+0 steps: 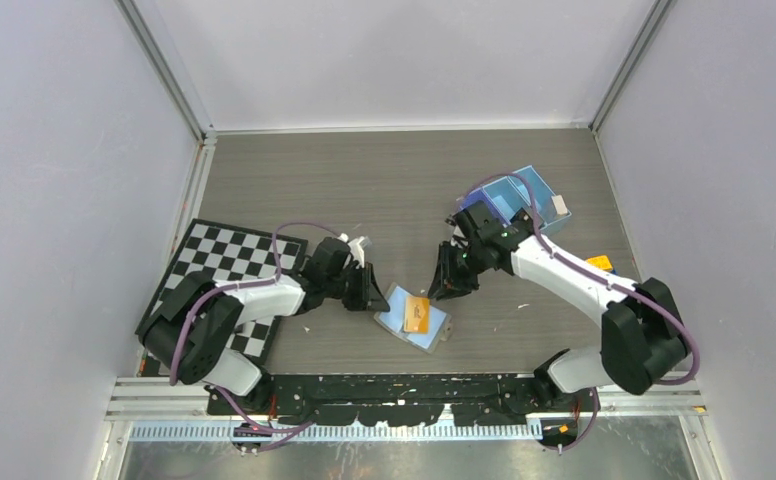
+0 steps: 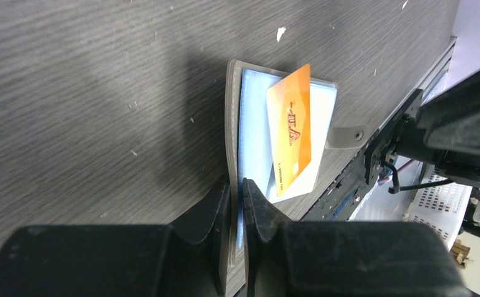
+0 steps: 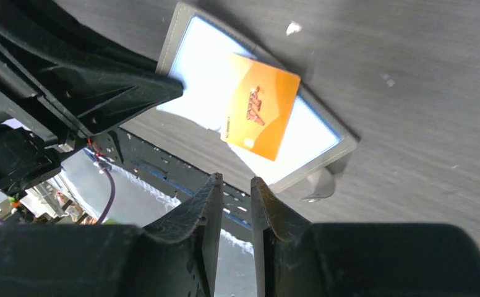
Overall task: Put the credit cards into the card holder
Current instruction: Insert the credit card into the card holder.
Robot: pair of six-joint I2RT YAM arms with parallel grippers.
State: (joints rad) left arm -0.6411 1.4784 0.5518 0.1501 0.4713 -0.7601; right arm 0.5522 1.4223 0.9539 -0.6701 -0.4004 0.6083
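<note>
The card holder (image 1: 436, 335) lies open on the table, pale blue inside up, and also shows in the left wrist view (image 2: 254, 124) and the right wrist view (image 3: 194, 62). An orange credit card (image 1: 416, 314) lies askew on its inside (image 2: 290, 136) (image 3: 261, 114), one corner past the holder's edge. My left gripper (image 1: 375, 296) is slightly open around the holder's left edge (image 2: 237, 185). My right gripper (image 1: 448, 287) hovers just right of the holder, jaws a little apart and empty (image 3: 236, 179). The grey snap tab (image 2: 349, 135) sticks out of the holder's right edge.
A blue three-compartment tray (image 1: 516, 196) with a whitish card (image 1: 560, 205) in it stands at the back right. A small orange thing (image 1: 600, 264) lies beside the right arm. A checkerboard mat (image 1: 226, 258) lies at the left. The table's metal front rail (image 1: 404, 385) is close in front of the holder.
</note>
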